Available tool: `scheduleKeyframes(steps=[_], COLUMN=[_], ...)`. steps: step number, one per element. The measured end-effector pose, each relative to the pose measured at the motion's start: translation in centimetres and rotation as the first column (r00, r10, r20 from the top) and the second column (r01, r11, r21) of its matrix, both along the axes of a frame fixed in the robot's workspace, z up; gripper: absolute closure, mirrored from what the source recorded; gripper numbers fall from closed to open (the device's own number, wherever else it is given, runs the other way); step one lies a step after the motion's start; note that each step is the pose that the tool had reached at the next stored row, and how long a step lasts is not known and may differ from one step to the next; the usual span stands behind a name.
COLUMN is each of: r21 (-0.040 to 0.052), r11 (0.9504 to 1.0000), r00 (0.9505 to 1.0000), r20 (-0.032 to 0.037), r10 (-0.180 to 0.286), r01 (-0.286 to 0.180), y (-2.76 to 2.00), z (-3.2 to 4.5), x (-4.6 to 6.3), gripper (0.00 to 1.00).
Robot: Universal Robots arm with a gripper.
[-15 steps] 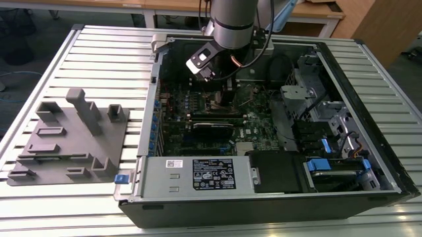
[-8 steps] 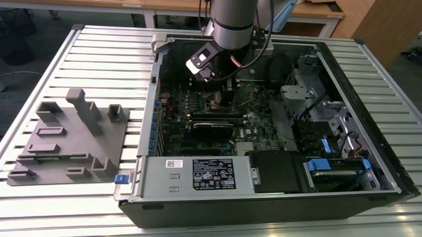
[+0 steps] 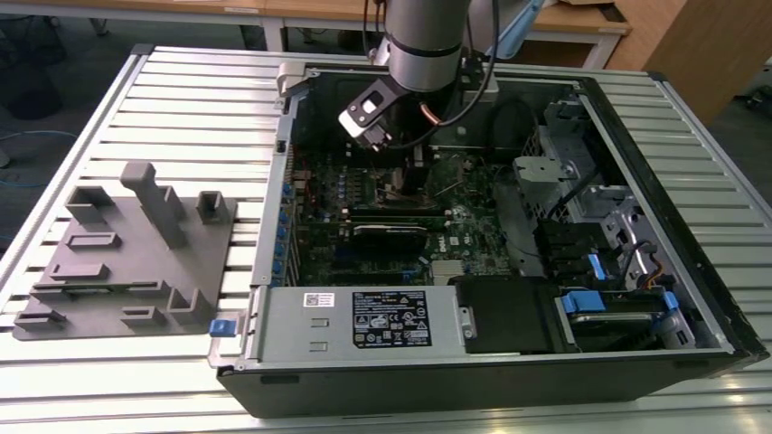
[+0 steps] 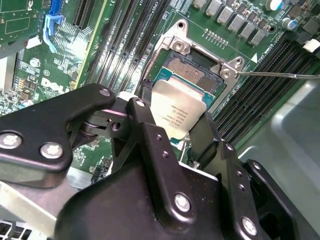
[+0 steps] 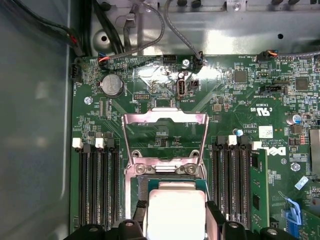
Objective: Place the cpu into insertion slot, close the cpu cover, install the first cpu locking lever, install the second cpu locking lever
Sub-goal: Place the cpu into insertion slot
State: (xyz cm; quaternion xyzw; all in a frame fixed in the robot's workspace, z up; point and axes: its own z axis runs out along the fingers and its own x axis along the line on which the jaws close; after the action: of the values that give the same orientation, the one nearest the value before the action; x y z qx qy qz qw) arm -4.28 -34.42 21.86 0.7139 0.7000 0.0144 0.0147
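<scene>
- The slatted silver metal table (image 3: pixel 181 99) carries the computer case and the grey tray in the exterior view.
- An open black-and-grey computer case (image 3: pixel 483 384) lies on it, towards the exterior view's right.
- A flat grey plastic fixture tray with upright blocks (image 3: pixel 121 271) sits beside the case, on the exterior view's left.
- The silver-and-grey robot arm (image 3: pixel 422 36) reaches down into the case.
- The green circuit board (image 5: pixel 240 100) covers the case floor, with long black memory slots (image 5: pixel 97 185) on either side of the socket.
- The black two-finger gripper (image 4: pixel 172 122) is closed part-way on the chip, its fingers (image 4: pixel 145 125) pressing two opposite edges.
- The thin square silver metal cpu cover (image 5: pixel 165 118) is swung open and stands up from its hinge at the socket's far edge.
- The square black insertion slot (image 4: pixel 192 72) is partly uncovered, its dark pin field showing beyond the chip.
- The flat square silver-grey cpu (image 5: pixel 175 210) is held over the near part of the slot; whether it touches the slot I cannot tell.
</scene>
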Motion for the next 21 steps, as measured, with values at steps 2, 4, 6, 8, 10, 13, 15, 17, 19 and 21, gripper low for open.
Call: scheduleKeyframes(steps=[2, 4, 6, 8, 10, 13, 15, 17, 19, 21], r21=[0.0, 0.0003, 0.0003, 0.0002, 0.0001, 0.0, 0.0003, 0.0001, 0.0, 0.0002], r11=[0.9999, 0.9998, 0.9998, 0.9998, 0.9998, 0.9998, 0.9998, 0.9998, 0.9998, 0.9998], r00=[0.9999, 0.9998, 0.9998, 0.9998, 0.9998, 0.9998, 0.9998, 0.9998, 0.9998, 0.9998], r20=[0.0001, 0.0002, 0.0002, 0.0002, 0.0001, 0.0001, 0.0002, 0.0001, 0.0001, 0.0001], r10=[0.014, 0.022, 0.022, 0.022, 0.022, 0.022, 0.022, 0.022, 0.022, 0.022], r01=[-0.014, -0.022, -0.022, -0.022, -0.022, -0.022, -0.022, -0.022, -0.022, -0.022], y=[0.02, 0.07, 0.12, 0.19, 0.31, 0.58, 0.71, 0.78, 0.8, 0.81], z=[-0.04, -0.08, -0.11, -0.18, -0.3, -0.5, -0.63, -0.8, -1.05, -1.36], x=[0.0, 0.0, 0.0, -0.1, -0.1, -0.1, -0.1, -0.2, -0.2, -0.2], gripper=[0.46, 0.46, 0.46, 0.46, 0.46, 0.46, 0.46, 0.46, 0.46, 0.46])
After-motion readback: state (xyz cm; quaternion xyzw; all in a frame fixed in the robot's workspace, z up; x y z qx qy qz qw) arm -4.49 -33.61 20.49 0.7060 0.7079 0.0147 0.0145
